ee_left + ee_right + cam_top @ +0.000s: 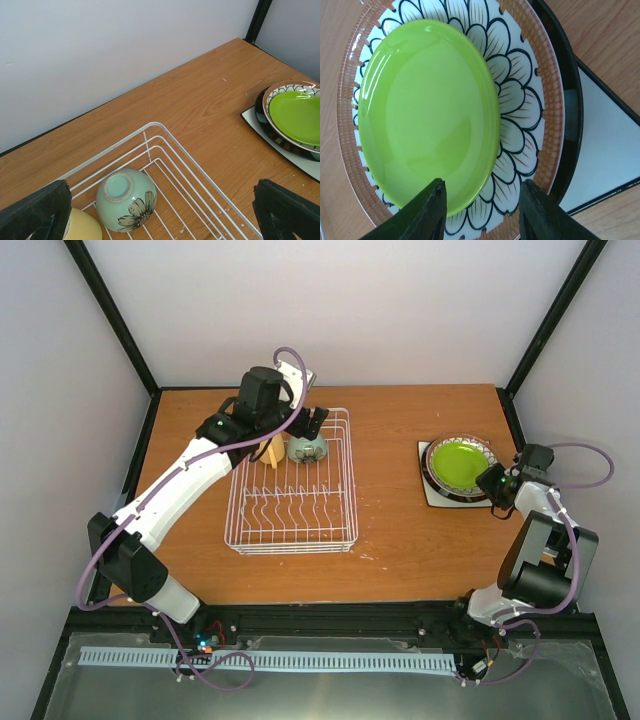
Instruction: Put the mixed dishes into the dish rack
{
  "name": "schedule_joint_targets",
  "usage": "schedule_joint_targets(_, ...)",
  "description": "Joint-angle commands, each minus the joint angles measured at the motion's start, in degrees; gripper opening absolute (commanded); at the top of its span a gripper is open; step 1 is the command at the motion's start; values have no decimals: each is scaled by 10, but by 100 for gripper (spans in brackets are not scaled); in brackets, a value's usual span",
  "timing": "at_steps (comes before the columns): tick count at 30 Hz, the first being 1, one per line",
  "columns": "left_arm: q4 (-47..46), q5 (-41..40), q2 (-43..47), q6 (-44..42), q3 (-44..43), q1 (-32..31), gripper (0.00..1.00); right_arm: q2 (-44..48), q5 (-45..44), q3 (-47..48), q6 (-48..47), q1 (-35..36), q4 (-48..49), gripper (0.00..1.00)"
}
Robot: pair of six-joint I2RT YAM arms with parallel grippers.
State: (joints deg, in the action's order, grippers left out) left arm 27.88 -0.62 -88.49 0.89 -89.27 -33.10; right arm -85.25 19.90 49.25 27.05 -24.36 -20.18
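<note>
Bright, even light (glare on lime-green plate [427, 115]).

A warm brown wood-grain table top [400, 540] (flecked with pale specks toward its front edge) sits inside an enclosure of plain white wall panels [340, 310], joined at the back corners by slanting black frame posts [112, 320], all under soft, even light.
</note>
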Motion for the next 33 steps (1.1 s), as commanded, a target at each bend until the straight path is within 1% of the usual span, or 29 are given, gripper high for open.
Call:
schedule_joint_targets(1, -15, -3, -2, -4, -8, 5, 100, -11, -15, 6, 9, -3, 24, 41)
schedule_joint_targets(17, -23, 1, -3, -5, 6, 14, 100, -49, -11, 16, 18, 5, 46, 40)
schedule_joint_targets(24, -24, 1, -4, -4, 6, 16, 100, -75, -54, 39, 4, 39, 30, 40)
schedule_joint_targets(27, -24, 1, -4, -4, 6, 17, 100, -88, -68, 49, 0, 53, 26, 36)
schedule_joint_targets(31, -22, -2, -3, -6, 6, 18, 100, -100, -78, 56, 0, 65, 26, 27)
schedule_joint_targets(33, -21, -2, -3, -6, 5, 18, 100, -105, -77, 57, 1, 68, 27, 19)
